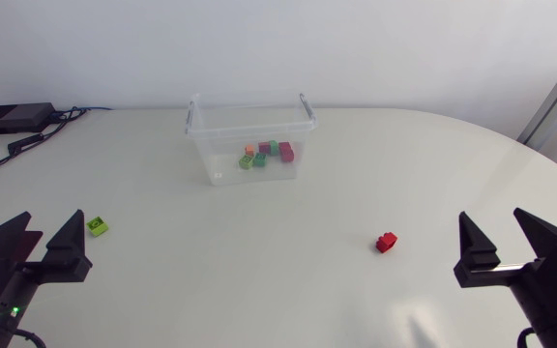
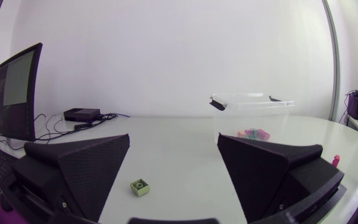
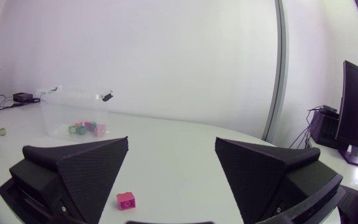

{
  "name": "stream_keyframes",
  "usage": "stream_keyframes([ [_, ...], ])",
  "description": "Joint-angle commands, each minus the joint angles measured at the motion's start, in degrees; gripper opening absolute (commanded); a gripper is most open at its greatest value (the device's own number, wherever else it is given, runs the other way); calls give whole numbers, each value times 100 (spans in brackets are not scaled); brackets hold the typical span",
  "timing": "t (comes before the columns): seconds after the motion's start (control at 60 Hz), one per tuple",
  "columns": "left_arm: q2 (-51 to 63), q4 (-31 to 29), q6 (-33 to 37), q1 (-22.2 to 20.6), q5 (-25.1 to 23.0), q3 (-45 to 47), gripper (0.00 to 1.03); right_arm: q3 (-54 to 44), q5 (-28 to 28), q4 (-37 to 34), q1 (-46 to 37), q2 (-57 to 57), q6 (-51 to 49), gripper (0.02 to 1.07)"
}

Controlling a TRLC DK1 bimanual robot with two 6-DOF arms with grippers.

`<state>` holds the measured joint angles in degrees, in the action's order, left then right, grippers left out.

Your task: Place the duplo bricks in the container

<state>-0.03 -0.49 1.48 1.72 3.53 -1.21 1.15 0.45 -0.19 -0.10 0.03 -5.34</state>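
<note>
Smooth, matte white, the bench (image 1: 259, 280) has a rounded far edge. Toward its back stands the container (image 1: 213, 159), a clear, thin-walled plastic box with a rectangular rim and no lid, its long axis running across the bench from side to side. A small heap of bricks (image 1: 267, 154) in orange, green, pink, teal and magenta lies on its floor. Two bricks lie outside it on the bare bench. The lime brick (image 2: 140, 186) is squarish, hollow underside up, turned a little askew, and lies just ahead of the left pincer (image 1: 51, 222), between its fingers' lines. The red brick (image 3: 126, 200), blocky and on its side, lies ahead of the right pincer (image 1: 491, 217); its long axis is too small to tell. Both pincers, textured black wedges, stand spread wide and pinch nothing.
</note>
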Motion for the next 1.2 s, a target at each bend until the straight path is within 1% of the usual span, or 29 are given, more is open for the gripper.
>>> stream_keyframes([
  [0.0,-67,58,-77,-31,43,113,99,-124,-10,1,45,-30,77,103],
  [0.217,-85,40,-42,-22,34,51,99,-124,-10,-8,-17,-30,69,103],
  [0.267,-76,-100,-51,-40,43,-46,99,-124,-1,-17,-43,-30,69,103],
  [0.317,-76,-109,-51,-40,43,-63,99,-97,8,-8,-69,-30,60,103],
  [0.433,-76,-294,-51,-40,43,-248,99,131,26,-184,-43,58,77,103],
  [0.5,-32,-487,-68,-49,43,-476,99,333,34,-245,36,260,77,103],
  [0.583,232,-566,-68,-75,34,-731,99,588,43,-236,54,630,77,103],
  [0.683,988,-724,-121,-119,34,-1259,99,940,43,-245,54,1254,77,103],
  [0.7,1295,-821,-130,-119,34,-1470,99,1054,34,-254,63,1447,69,103],
  [0.717,1304,-830,-130,-119,34,-1487,99,1125,43,-263,63,1570,77,103],
  [0.783,2086,-1137,-139,-22,34,-2094,99,1423,-18,-333,80,2080,69,103],
  [0.8,2086,-1137,-139,-22,34,-2094,99,1423,-18,-333,80,2080,69,103],
  [0.817,2403,-1296,-139,-5,34,-2322,99,1546,-45,-359,89,2326,60,103],
  [0.9,3176,-1717,-148,13,34,-2929,99,1872,-62,-465,89,2880,51,103],
  [0.983,3888,-2148,-218,31,34,-3491,99,2250,-89,-728,107,3424,51,103],
  [1.1,4741,-2675,-235,101,43,-4089,99,2671,-221,-1115,124,3943,51,103],
  [1.183,5400,-3089,-209,189,51,-4546,99,2847,-238,-1247,142,4233,51,103],
])
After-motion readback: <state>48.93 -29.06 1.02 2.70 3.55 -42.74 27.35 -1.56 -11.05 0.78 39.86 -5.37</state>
